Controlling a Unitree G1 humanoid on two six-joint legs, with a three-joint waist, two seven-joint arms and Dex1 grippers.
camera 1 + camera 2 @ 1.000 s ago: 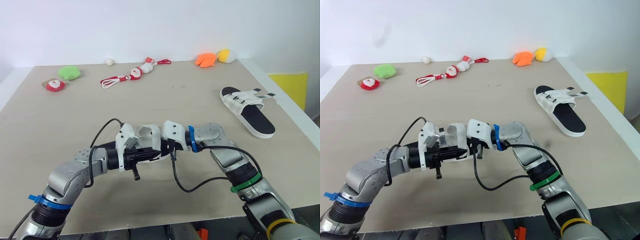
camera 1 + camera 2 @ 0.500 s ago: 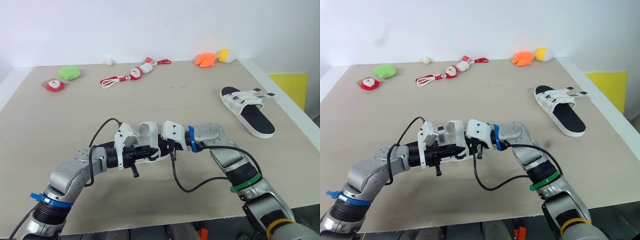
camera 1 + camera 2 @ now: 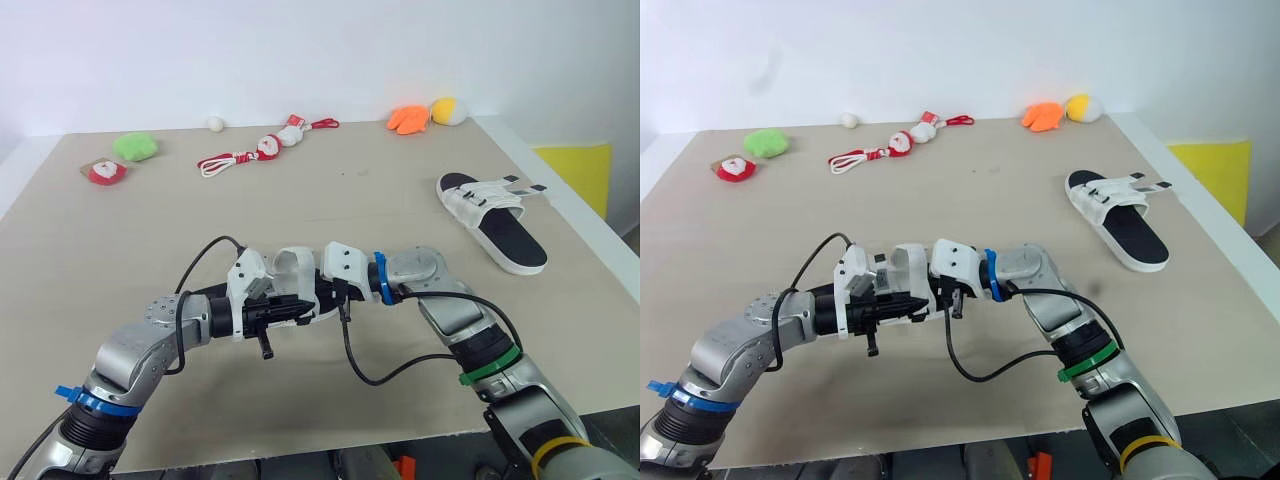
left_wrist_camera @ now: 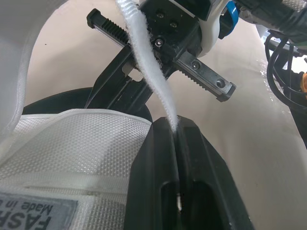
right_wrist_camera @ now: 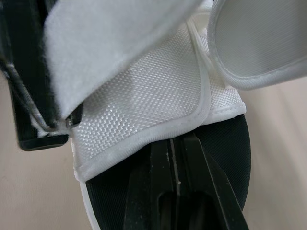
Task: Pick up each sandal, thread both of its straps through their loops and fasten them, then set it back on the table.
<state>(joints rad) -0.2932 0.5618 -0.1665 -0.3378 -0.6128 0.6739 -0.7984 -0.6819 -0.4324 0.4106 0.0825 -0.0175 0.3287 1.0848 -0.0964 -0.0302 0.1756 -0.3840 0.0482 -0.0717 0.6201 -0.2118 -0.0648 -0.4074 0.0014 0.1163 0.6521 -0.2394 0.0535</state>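
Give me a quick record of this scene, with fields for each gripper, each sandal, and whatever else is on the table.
left gripper: shut on the white strap of the held sandal
right gripper: shut on the held sandal
held sandal: between the two grippers, near the front of the table
second sandal: flat on the table near its right edge, strap ends sticking out loose
other items: plush toys and a rope toy along the far edge
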